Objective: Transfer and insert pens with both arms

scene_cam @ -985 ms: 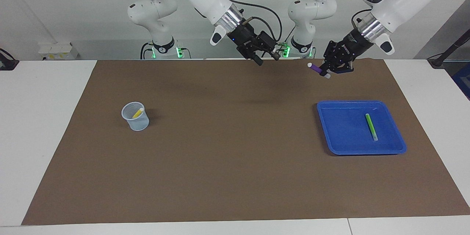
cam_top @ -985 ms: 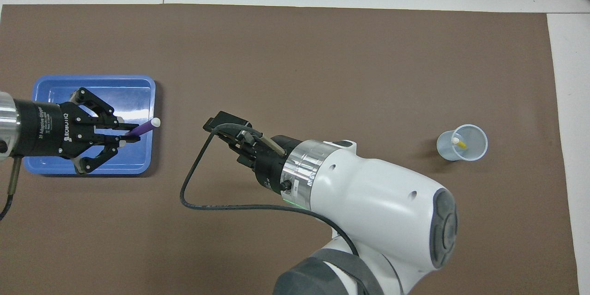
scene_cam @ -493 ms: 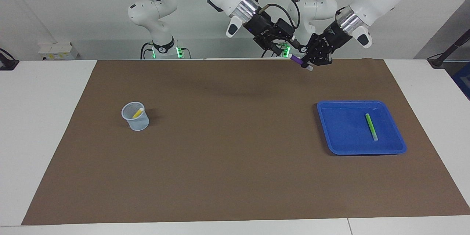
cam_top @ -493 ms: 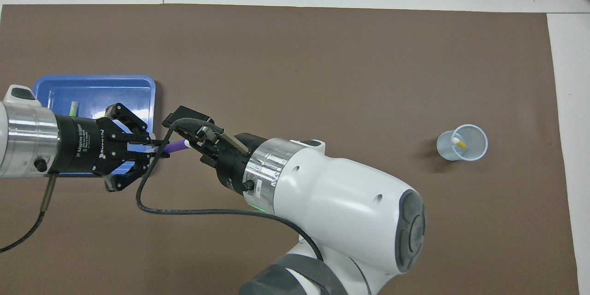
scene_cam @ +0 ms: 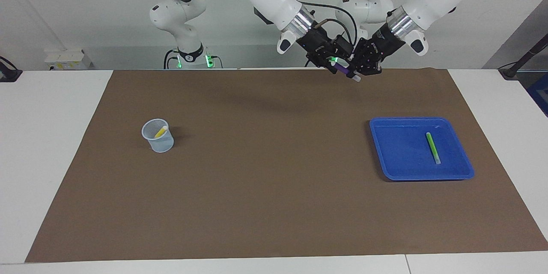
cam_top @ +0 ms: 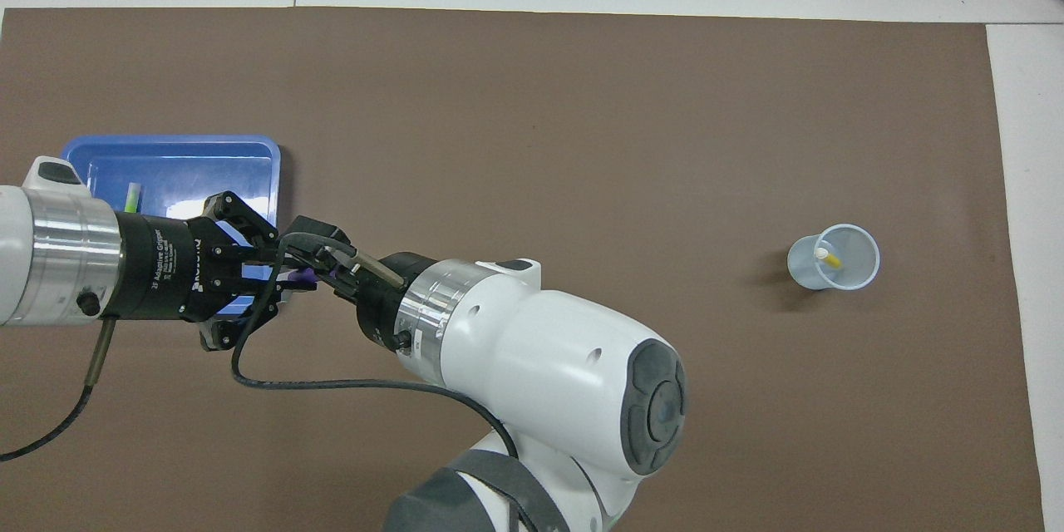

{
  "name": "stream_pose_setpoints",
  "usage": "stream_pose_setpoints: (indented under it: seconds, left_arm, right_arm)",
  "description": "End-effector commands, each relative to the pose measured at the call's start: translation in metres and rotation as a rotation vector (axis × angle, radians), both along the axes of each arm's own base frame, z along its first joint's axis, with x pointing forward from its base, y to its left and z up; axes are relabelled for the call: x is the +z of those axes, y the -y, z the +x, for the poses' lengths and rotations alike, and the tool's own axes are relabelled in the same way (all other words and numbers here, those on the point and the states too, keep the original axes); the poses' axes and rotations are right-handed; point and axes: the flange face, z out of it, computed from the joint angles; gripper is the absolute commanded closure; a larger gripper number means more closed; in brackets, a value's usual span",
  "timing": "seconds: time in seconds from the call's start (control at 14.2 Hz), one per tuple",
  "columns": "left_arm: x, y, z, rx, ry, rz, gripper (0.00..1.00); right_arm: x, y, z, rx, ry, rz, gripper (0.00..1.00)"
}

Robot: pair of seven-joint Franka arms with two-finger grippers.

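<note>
Both arms have swung together above the mat by the blue tray's edge: left gripper (scene_cam: 358, 68) stays clamped on the purple pen (scene_cam: 342, 69), right gripper (scene_cam: 333, 65) now at its free end, fingers narrowing. Whether they grip yet, cannot tell; handover looks underway. Green pen (scene_cam: 433, 147) lies in the blue tray (scene_cam: 385, 167), yellow pen (scene_cam: 161, 132) in the cup (scene_cam: 162, 145).

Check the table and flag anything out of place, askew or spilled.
Nothing stands out. The yellow pen leans inside the cup, the green pen lies in the blue tray, and the purple pen is in the left claw, meeting the right claw in mid-air.
</note>
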Motion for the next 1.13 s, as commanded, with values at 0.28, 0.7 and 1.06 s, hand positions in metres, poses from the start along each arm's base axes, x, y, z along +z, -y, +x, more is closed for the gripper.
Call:
stream_pose_setpoints:
  seconds: [0.28,0.7,1.06]
  left_arm:
    - [0.001,-0.0014,-0.0106,0.011,-0.008,-0.012,1.0]
    - [0.0023,-0.0036,-0.0109,0.014,-0.005,-0.012,1.0]
    - [0.0021,-0.0049,-0.0108,0.015,-0.008,-0.012,1.0]
  right_arm:
    - [0.0014,0.0059,0.0019,0.095,0.013,-0.111,0.31]
    - [0.0016,0.0072,0.0025,0.098,0.011,-0.115,0.62]
    - [0.0026,0.0068,0.0015,0.101,0.014,-0.115,0.94]
